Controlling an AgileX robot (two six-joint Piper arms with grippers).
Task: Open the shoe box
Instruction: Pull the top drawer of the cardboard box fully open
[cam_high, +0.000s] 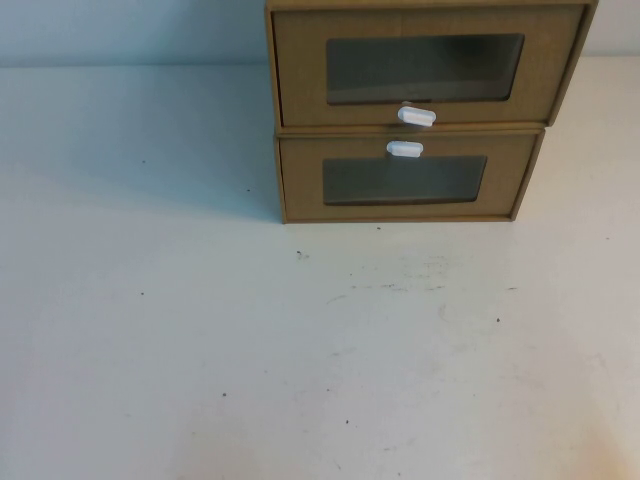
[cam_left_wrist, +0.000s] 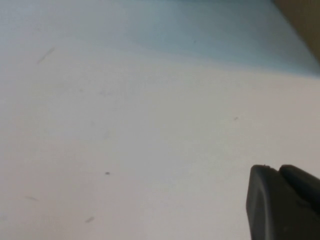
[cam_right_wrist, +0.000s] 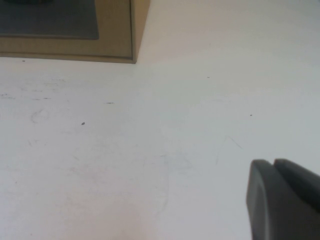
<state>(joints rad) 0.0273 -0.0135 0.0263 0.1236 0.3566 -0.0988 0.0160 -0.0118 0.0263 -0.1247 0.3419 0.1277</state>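
Observation:
Two brown cardboard shoe boxes are stacked at the back of the white table. The upper box (cam_high: 430, 60) and the lower box (cam_high: 405, 185) each have a dark window, and both fronts are closed. A white handle (cam_high: 416, 116) sits at the bottom of the upper front, and another white handle (cam_high: 404, 149) at the top of the lower front. Neither arm shows in the high view. My left gripper (cam_left_wrist: 277, 170) hovers shut over bare table, holding nothing. My right gripper (cam_right_wrist: 273, 164) is shut and empty too, with the lower box's corner (cam_right_wrist: 117, 30) well ahead of it.
White table (cam_high: 300, 350) with small dark specks spreads in front of the boxes. A brown box edge (cam_left_wrist: 305, 15) shows at the corner of the left wrist view.

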